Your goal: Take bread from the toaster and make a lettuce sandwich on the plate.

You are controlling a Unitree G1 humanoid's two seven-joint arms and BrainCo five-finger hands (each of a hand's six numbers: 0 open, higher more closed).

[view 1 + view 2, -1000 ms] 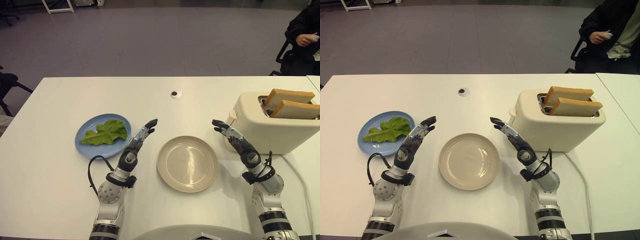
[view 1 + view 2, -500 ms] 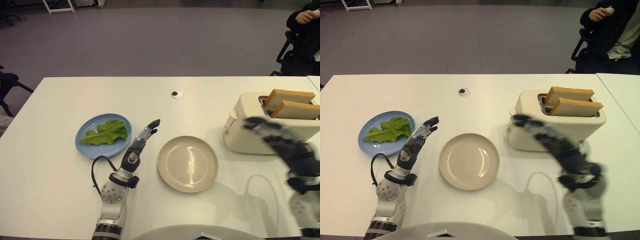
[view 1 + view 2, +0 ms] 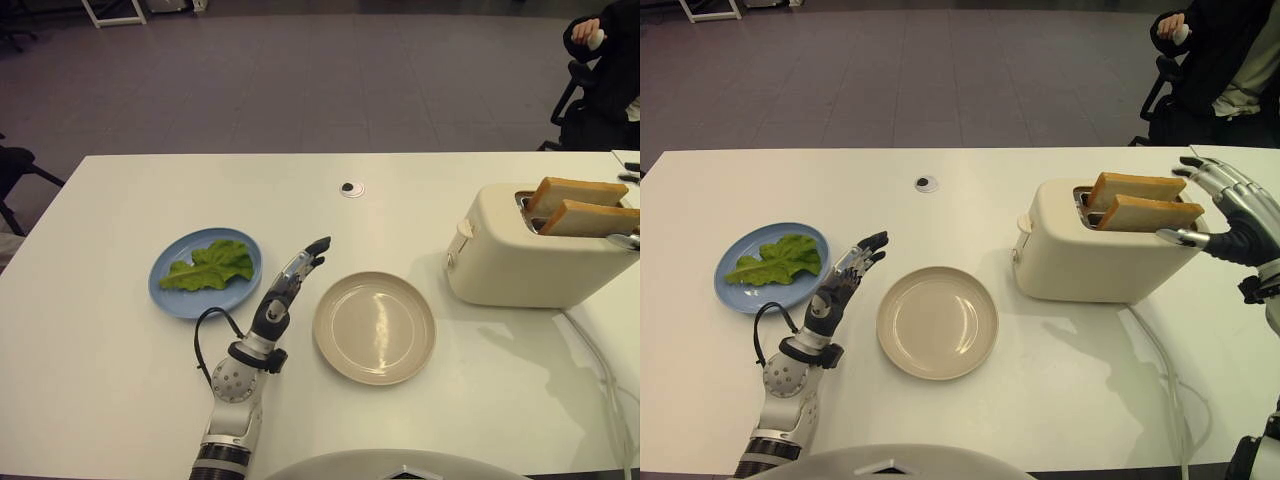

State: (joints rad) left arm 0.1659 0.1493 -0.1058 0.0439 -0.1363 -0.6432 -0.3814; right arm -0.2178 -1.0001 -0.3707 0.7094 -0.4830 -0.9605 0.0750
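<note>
Bread (image 3: 1145, 212) is sticking up from the toaster (image 3: 1090, 262); the right hand (image 3: 1232, 215), spread wide and empty, is hovering beside it, probably needing a straight-up pinch; the left hand (image 3: 845, 285) is waiting open.

Open tabletop (image 3: 970, 210) lies between the beige plate (image 3: 937, 322) and the toaster (image 3: 1100, 255). Bread slices (image 3: 1140, 200) stick up uncovered, the right hand (image 3: 1232, 215) just beside them. A cord (image 3: 1150, 340) lies in front of the toaster.

The toaster (image 3: 1090, 262) is hiding the lower parts of both bread slices (image 3: 1137, 200). The picture's right edge is cutting off the right hand (image 3: 1232, 215) past its wrist. The cord (image 3: 1160, 360) is running off the bottom edge. The small dark disc (image 3: 926, 183) is showing too small to identify.
</note>
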